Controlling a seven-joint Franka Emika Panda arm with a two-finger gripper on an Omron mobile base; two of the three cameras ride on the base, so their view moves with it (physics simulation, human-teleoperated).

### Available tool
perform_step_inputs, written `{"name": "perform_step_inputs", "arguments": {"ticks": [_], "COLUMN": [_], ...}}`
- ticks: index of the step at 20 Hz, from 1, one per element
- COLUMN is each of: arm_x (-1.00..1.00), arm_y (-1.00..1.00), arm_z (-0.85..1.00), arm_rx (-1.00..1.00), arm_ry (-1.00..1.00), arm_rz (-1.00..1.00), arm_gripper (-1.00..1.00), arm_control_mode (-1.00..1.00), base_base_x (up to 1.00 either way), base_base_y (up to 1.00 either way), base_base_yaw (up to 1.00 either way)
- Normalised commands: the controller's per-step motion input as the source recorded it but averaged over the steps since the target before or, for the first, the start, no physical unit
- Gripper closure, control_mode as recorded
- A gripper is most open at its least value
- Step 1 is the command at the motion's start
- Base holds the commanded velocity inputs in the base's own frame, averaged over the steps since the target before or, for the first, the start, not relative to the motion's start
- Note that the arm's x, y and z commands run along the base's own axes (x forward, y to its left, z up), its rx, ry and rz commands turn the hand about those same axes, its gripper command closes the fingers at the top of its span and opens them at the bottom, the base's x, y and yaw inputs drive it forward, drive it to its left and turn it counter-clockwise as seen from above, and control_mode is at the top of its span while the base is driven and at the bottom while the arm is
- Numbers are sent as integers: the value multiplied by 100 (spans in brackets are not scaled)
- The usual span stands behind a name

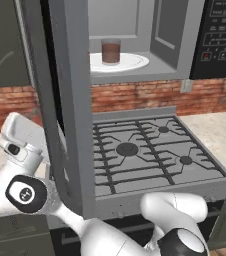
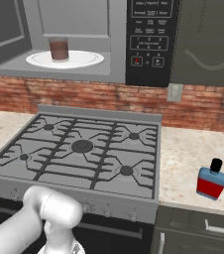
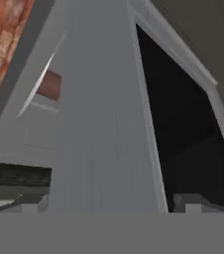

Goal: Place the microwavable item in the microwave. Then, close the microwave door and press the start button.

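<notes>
Red brick (image 2: 84, 96) ran behind the grey stove (image 2: 84, 149) where you had parked the base, with the speckled tabletop (image 2: 193, 154) stretching off to the stove's right. Your glass tumbler (image 1: 111, 51) with its dark brown contents stood upright on the white turntable plate (image 1: 132, 62) inside the microwave (image 2: 116, 44), toward the plate's left half as seen from the right base view. You could see the black keypad panel (image 2: 151, 39) at the microwave's right side, just beside the cavity. The microwave door (image 1: 67, 100) stood swung out toward you on the left, edge-on in the left base view, its grey frame hanging down in front of the stove's left side. Your arm (image 1: 30, 165) reached up at the near left, close against the door's outer face. The hand view looked along the door's grey frame, with the dark window to one side and a sliver of the tumbler and plate past the edge. Whether your pincer was released or clenched, I cannot tell. A blue-and-red bottle (image 2: 212, 181) with a black cap stood on the tabletop at the right, well apart from the stove.
</notes>
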Motion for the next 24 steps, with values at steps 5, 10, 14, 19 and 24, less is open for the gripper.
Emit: {"name": "perform_step_inputs", "arguments": {"ticks": [5, 10, 14, 19, 24], "arm_x": [-31, -5, 5, 18, 60], "arm_y": [-99, -96, -96, -93, -75], "arm_z": [0, 5, 15, 15, 33], "arm_rx": [59, 51, 44, 35, 31], "arm_ry": [0, 5, 13, 16, 19], "arm_rz": [28, 29, 28, 32, 31], "arm_gripper": [-100, -100, -100, -100, -100], "arm_control_mode": [-100, -100, -100, -100, -100], "base_base_x": [0, 0, 0, 0, 0], "base_base_y": [0, 0, 0, 0, 0], "base_base_yaw": [0, 0, 0, 0, 0]}}
